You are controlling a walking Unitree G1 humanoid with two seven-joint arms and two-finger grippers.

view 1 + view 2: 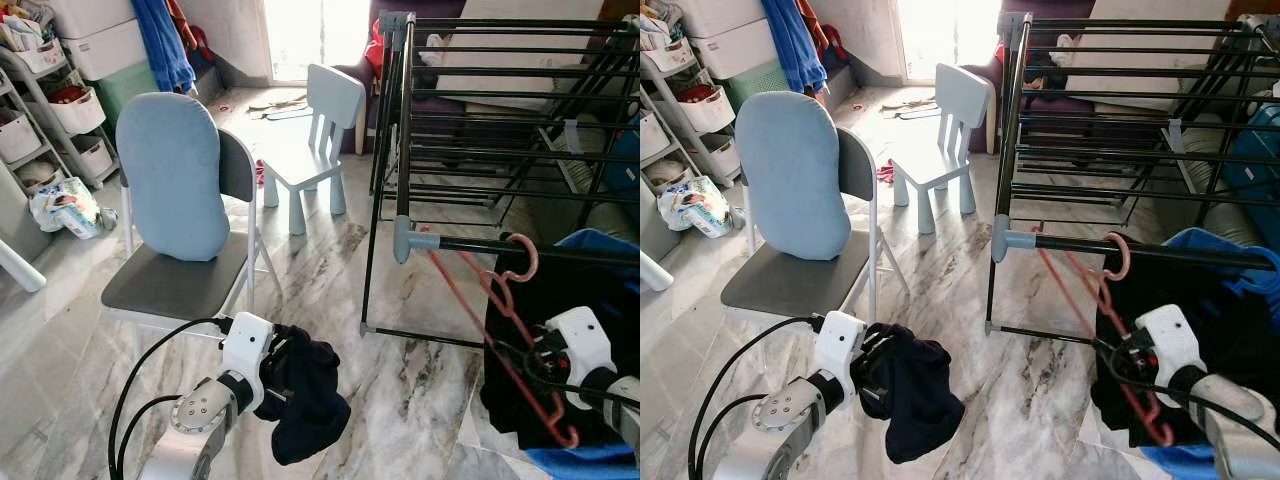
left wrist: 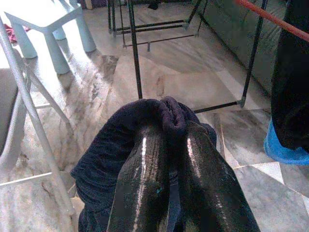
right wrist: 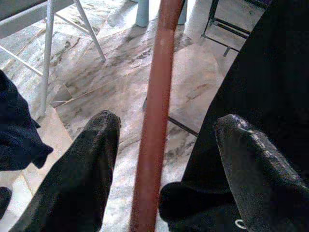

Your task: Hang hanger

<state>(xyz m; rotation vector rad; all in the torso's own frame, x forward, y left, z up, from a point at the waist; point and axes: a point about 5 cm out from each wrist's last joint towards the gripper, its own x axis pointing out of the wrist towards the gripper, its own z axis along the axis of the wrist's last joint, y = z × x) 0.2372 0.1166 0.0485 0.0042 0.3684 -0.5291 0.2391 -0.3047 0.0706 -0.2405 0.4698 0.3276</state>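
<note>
Two grippers: both are seen low before the drying rack (image 1: 500, 110), each with a separate load.
Left gripper (image 2: 174, 145): its fingers are closed on a bunched dark garment (image 1: 305, 395), which is held clear of the marble floor (image 1: 400, 400), just in front of the grey chair (image 1: 180, 280).
Right gripper (image 3: 161, 145): its fingers are spread wide with the hanger's bar running between them; no pad is seen pressing on the bar, so the hanger is judged to be let go.
Hanger (image 1: 500, 330): a thin red-pink wire frame; its hook (image 1: 522, 258) is looped over the rack's lowest front rail (image 1: 520, 248), and the frame slopes down towards the right gripper, beside the black cloth (image 1: 530, 320) draped over the blue basket.
Handling, hanger: judged light and fairly stiff, with a smooth round bar likely to slip or swivel in a loose pinch; little force is called for.
Handling, garment: judged soft and limp, so it is expected to sag and fold wherever it is not supported.
Grasp point: the hanger is best taken on a straight arm close below the hook, where swing is least.
Task state: the hook appears seated on the rail, so the hanging is judged nearly or fully done.
Surroundings: a small pale blue child's chair (image 1: 310, 130) stands behind, well apart from the work.
</note>
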